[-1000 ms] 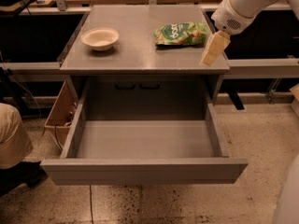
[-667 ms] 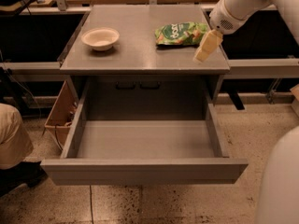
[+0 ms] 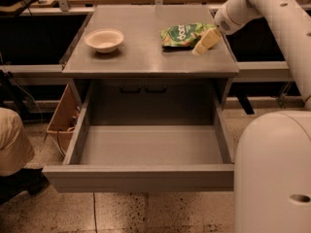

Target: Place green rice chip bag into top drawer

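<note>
The green rice chip bag lies flat on the grey tabletop, at the back right. My gripper hangs from the white arm that reaches in from the upper right. It is just right of the bag, at the bag's front right corner, low over the tabletop. The top drawer is pulled wide open below the tabletop's front edge. Its grey floor holds nothing.
A white bowl stands on the tabletop at the left. My white arm fills the lower right, next to the drawer's right side. A cardboard box sits on the floor left of the drawer. A person's leg is at the far left.
My gripper has moved left and a little farther back, from the table's right edge to the bag's right corner. The bag, bowl and drawer have not moved.
</note>
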`<act>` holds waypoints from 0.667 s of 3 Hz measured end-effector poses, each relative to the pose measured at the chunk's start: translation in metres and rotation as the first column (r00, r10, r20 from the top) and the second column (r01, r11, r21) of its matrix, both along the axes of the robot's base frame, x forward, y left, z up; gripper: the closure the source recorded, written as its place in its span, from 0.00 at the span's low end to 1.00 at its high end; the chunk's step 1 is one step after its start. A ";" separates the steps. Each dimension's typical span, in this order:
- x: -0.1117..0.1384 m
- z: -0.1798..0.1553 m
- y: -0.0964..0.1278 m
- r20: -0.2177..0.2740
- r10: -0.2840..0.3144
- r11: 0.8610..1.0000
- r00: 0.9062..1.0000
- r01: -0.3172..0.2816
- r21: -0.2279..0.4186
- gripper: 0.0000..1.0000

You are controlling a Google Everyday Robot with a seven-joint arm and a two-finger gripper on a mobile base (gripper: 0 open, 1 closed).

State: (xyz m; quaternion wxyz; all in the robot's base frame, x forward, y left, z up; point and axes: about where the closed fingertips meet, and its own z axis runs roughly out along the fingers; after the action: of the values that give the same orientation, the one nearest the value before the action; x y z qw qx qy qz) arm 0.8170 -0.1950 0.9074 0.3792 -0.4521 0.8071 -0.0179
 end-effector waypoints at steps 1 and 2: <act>0.037 -0.009 -0.004 0.034 -0.084 0.995 0.996 0.082 0.064 0.00; 0.061 -0.020 -0.010 0.041 -0.152 0.978 0.988 0.144 0.148 0.00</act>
State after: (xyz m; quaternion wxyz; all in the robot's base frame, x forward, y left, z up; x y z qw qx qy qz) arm 0.8777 -0.2052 0.8872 0.4294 -0.3615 0.8276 0.0007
